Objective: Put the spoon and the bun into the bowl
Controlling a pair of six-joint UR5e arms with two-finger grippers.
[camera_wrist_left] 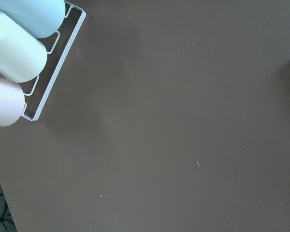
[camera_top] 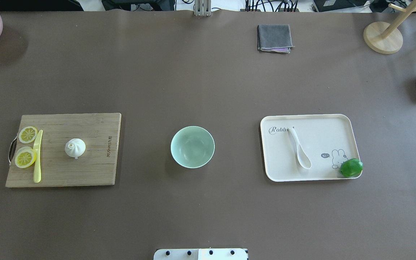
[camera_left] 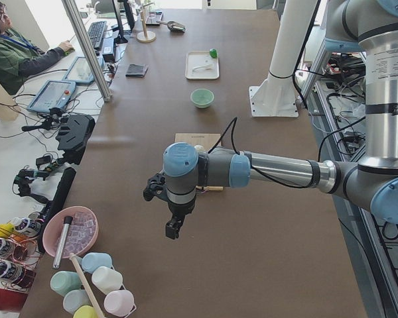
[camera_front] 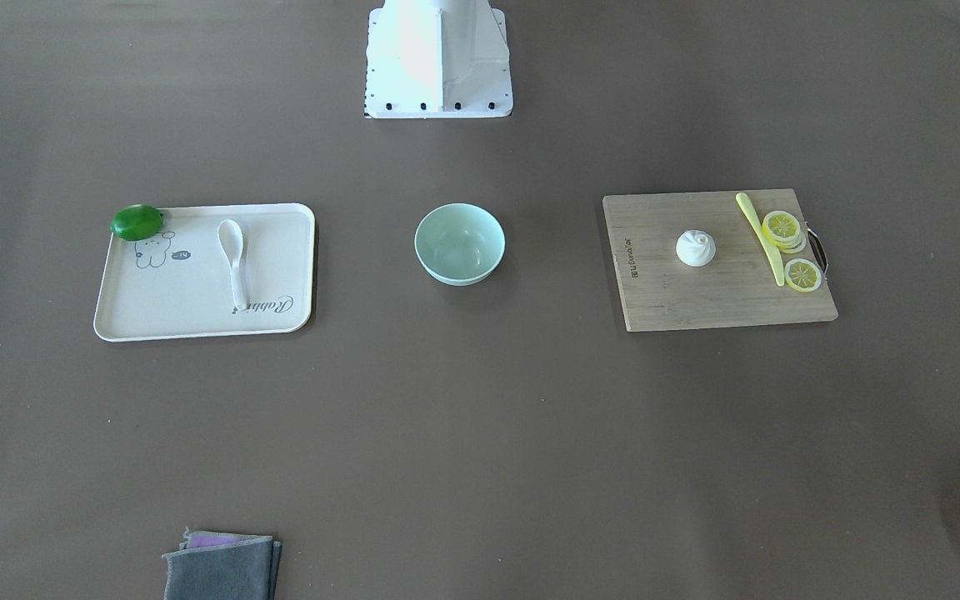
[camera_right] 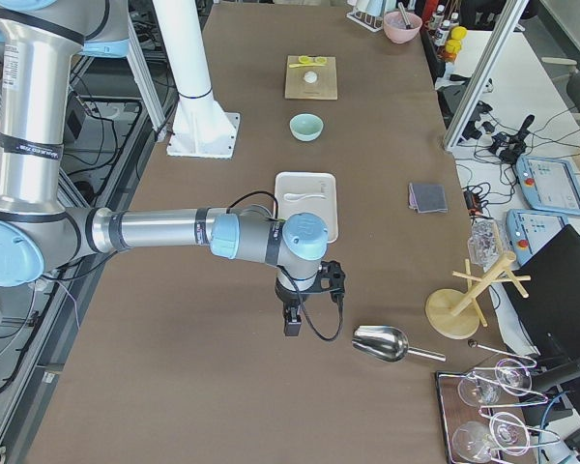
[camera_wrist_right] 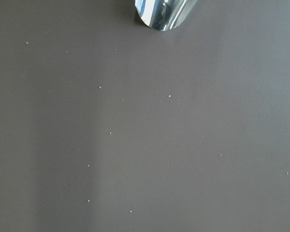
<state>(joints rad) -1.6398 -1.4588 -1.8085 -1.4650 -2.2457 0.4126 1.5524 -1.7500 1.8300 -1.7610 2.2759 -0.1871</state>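
Open brown counter (camera_top: 208, 83) lies on either side of the middle, so both inward paths look free. The cutting board (camera_top: 96, 169) sits on the robot's left and the tray (camera_top: 323, 133) on its right, each well apart from the bowl (camera_top: 193, 137) between them. The bowl holds nothing, so both placements remain. The spoon (camera_top: 299, 151) lies inside the tray's raised rim; the bun (camera_top: 75, 148) stands mid-board. The left gripper (camera_left: 173, 228) and right gripper (camera_right: 292, 324) hover over opposite ends of the counter; I cannot tell whether either is apart or together.

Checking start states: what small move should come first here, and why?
Probably bring the left gripper in over the bun on the cutting board: the bowl is empty, the spoon lies on its tray, and that gripper hangs off past the board.
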